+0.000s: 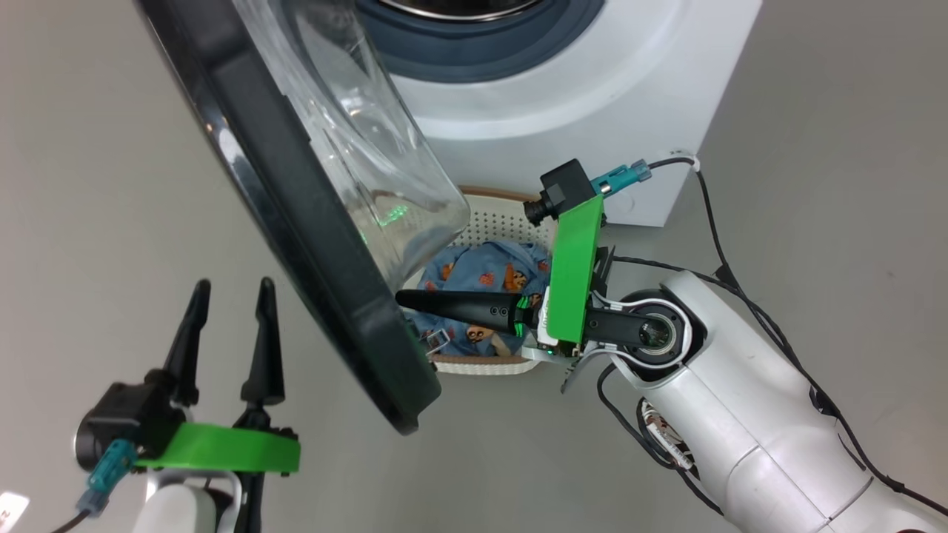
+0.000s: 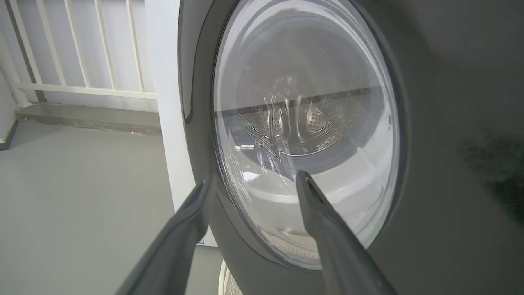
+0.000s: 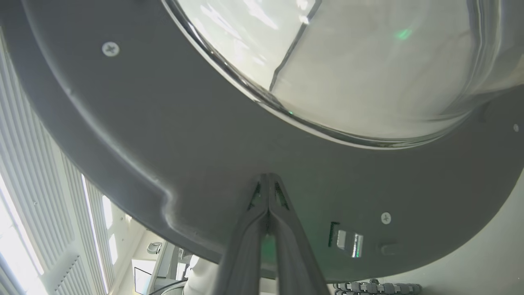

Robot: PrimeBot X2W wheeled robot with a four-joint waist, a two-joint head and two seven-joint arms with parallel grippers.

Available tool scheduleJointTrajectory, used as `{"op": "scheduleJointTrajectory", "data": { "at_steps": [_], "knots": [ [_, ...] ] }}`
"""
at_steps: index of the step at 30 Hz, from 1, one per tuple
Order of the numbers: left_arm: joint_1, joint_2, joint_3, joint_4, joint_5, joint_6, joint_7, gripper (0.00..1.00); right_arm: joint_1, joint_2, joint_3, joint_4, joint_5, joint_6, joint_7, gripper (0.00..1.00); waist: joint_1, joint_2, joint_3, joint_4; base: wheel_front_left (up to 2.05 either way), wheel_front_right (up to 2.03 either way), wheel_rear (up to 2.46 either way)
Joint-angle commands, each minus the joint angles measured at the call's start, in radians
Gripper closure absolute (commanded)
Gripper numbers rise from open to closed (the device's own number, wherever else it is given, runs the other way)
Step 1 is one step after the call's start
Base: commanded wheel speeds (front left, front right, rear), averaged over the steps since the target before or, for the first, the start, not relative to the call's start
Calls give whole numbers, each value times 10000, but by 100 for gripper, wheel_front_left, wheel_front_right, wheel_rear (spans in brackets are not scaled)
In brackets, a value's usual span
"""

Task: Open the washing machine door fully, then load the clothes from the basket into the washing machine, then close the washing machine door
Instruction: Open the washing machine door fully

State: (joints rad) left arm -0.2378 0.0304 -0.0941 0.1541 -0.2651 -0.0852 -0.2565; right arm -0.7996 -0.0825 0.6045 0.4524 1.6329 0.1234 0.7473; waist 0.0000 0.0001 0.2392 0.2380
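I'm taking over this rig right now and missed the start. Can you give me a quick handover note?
The left end effector is open and empty, outside the door.
The right end effector is shut and empty, tips at the door's inner face.
The clothes lie in the basket before the washing machine.
Done: door swung out.
To do: maybe push it wider, load clothes, close door.

This looks like a lab or test room: a big white boxy front-loading washing machine point(image 1: 592, 118) stands alone on a bare smooth grey floor point(image 1: 852, 111), with a white slatted metal railing point(image 2: 82, 89) alongside.
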Motion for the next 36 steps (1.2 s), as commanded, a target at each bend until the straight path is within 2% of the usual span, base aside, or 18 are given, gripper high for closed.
{"op": "scheduleJointTrajectory", "data": {
  "at_steps": [1,23,29,30,31,33,36],
  "knots": [
    [73,198,384,-186,154,-53,-53,0,73,323,76,-245,92,73,-101,100,0,-1,-120,-130,0,0,0],
    [1041,198,1863,-188,762,-282,-53,0,2329,-211,-1314,-1478,554,73,-1718,100,0,-1,-1090,-1571,0,0,0],
    [1371,198,2174,-256,806,-313,-53,0,3039,-275,-1820,-1835,510,73,-2440,100,0,-1,-1289,-1867,0,0,0],
    [1418,198,2202,-269,804,-316,-53,0,3139,-285,-1930,-1859,443,73,-2650,73,0,-1,-1315,-1901,0,0,0],
    [1462,198,2226,-283,801,-318,-53,0,3218,-291,-2032,-1887,346,73,-2876,58,0,-1,-1338,-1940,0,0,0],
    [1537,198,2252,-308,789,-320,-53,0,3346,-318,-2266,-1935,35,73,-3468,0,0,-1,-1371,-2006,0,0,0],
    [1641,198,2249,-336,787,-301,-53,0,3481,-409,-2727,-2004,-964,73,-5054,0,0,-1,-1456,-2112,0,0,0]
  ]
}}
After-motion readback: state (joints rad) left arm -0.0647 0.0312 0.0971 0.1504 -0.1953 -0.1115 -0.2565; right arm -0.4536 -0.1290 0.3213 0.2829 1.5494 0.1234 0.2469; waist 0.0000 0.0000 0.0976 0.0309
